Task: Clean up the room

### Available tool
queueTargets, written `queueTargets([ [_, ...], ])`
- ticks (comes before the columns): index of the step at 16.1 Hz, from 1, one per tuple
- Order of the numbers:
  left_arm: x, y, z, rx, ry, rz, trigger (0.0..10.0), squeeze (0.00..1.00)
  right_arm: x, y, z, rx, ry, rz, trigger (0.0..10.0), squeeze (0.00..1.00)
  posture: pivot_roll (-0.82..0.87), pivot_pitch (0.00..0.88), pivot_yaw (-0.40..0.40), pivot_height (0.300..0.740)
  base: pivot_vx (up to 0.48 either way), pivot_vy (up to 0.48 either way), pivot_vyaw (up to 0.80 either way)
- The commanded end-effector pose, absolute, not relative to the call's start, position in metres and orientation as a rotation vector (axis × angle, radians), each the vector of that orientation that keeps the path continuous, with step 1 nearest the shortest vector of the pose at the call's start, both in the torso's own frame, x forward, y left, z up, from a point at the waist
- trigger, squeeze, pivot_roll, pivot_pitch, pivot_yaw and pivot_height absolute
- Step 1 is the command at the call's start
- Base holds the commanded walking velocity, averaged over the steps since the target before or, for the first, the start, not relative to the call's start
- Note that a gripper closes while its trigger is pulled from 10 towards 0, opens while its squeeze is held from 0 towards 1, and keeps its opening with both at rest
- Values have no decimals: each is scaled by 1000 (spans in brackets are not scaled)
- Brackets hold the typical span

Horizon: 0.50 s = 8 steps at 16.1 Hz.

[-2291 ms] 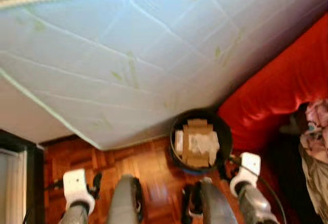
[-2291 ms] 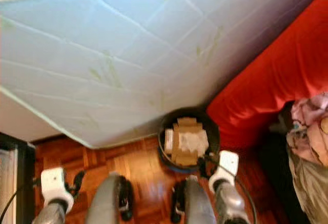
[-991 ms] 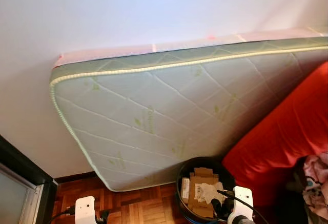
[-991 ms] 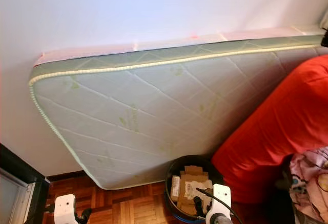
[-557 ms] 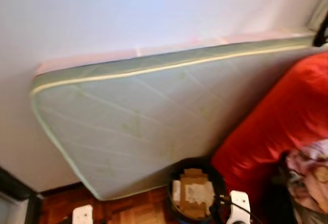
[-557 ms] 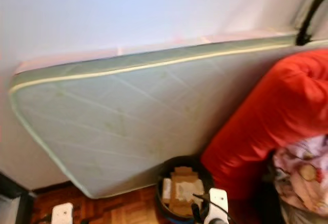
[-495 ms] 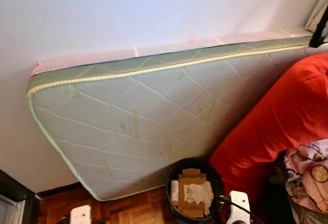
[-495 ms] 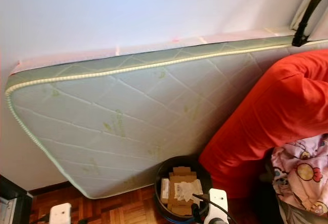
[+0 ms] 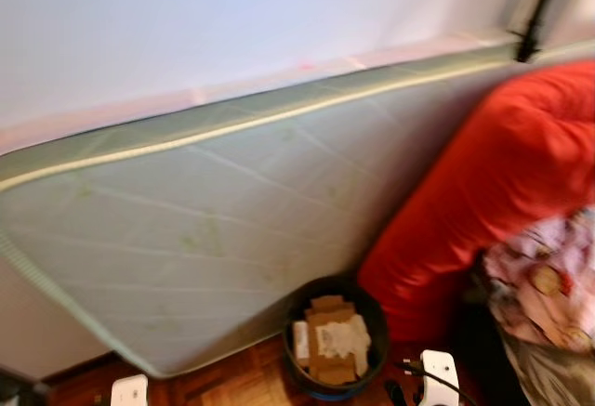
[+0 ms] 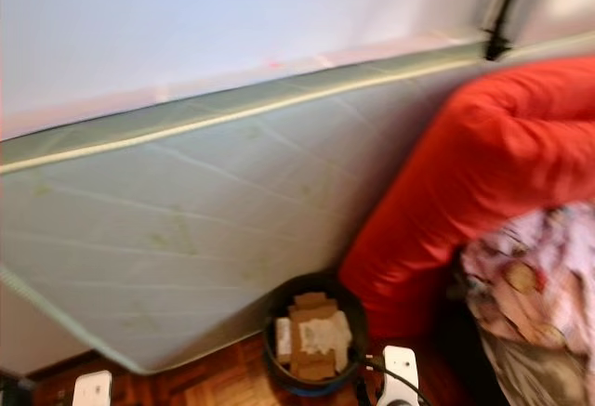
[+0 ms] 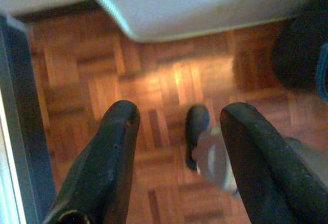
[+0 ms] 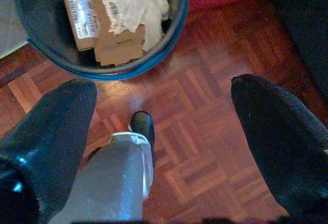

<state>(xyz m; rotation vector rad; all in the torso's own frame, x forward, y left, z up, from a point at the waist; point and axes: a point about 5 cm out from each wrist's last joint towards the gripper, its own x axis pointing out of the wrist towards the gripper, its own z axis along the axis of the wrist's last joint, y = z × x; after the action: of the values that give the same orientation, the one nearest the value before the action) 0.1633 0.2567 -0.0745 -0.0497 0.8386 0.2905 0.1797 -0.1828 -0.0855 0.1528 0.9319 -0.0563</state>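
A dark round bin [image 9: 370, 311] stands on the parquet floor against a leaning mattress. It holds flattened cardboard [image 12: 115, 47], a labelled box and crumpled white paper [image 12: 136, 3]. A pink patterned cloth [image 9: 539, 281] lies at the right beside a red cushion [image 9: 483, 183]. My right gripper [image 12: 164, 90] hangs open just in front of the bin, nothing between its fingers. My left gripper [image 11: 180, 114] is open over bare floor near the mattress corner. The head views are blurred.
A large pale green quilted mattress [image 9: 232, 229] leans against the white wall. A dark door frame [image 11: 15, 131] runs along the floor to my left. My own foot [image 11: 197, 129] stands on the parquet [image 12: 205, 142]. A black strap [image 9: 535, 6] hangs top right.
The camera tilted up from the floor, then swung right, so the mattress slid left and more of the red cushion and pink cloth came into view. Both arms hang as before.
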Motion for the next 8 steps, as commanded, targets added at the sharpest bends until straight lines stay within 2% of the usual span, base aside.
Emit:
queueTargets([
  [1, 161, 256, -77, -57, 871, 294, 10000, 0, 171, -187, -89, 156, 963, -69, 10000, 0, 114, 120, -37, 740, 0, 0, -800],
  [5, 163, 223, -85, -72, 886, 260, 10000, 0, 166, -192, -91, 152, 971, -71, 10000, 0, 115, 127, -40, 740, 0, 0, -800],
  [8, 160, 217, -87, -84, 887, 257, 10000, 0, 165, -194, -91, 147, 974, -66, 10000, 0, 116, 129, -44, 740, 0, 0, -800],
])
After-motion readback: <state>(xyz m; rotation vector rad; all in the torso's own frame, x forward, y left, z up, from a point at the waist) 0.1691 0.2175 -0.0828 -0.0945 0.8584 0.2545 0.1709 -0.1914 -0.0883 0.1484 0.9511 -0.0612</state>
